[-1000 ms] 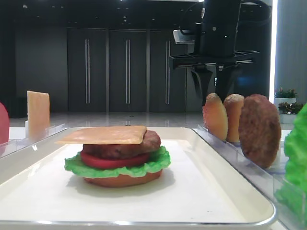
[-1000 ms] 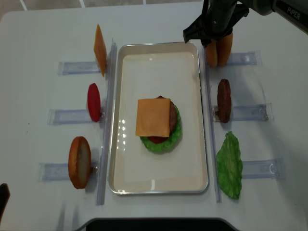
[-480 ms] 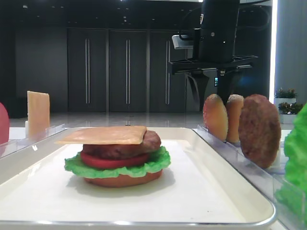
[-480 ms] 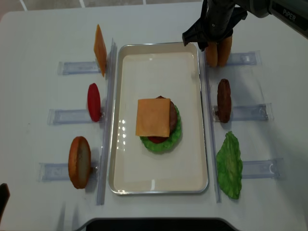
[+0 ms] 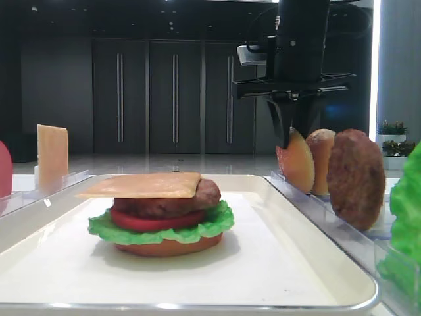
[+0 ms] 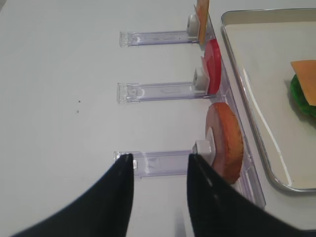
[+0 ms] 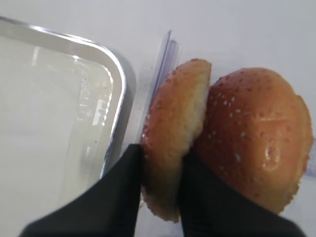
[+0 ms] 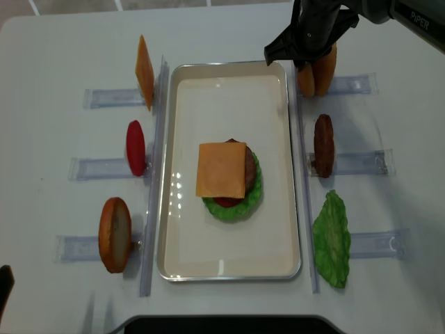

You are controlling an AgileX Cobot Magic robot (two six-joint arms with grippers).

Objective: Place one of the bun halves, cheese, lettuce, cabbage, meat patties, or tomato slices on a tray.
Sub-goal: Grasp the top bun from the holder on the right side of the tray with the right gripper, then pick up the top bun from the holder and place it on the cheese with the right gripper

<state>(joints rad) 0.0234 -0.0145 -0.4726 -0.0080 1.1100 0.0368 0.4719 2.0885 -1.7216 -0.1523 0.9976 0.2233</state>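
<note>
Two bun halves stand on edge in the far-right clear rack. My right gripper is shut on the left bun half, one black finger on each face. The glossy sesame-speckled bun half leans against it on the right. The white tray lies just left of the rack and holds a stack of bottom bun, lettuce, tomato, patty and cheese. My left gripper hangs open over the table beside a flat brown bun.
Left racks hold a cheese slice, a tomato slice and the brown bun. Right racks hold a meat patty and a lettuce leaf. Long clear rails run along both tray sides.
My right gripper closed its fingers on the left bun half. The bun halves still stand in the rack. The left arm has not moved.
</note>
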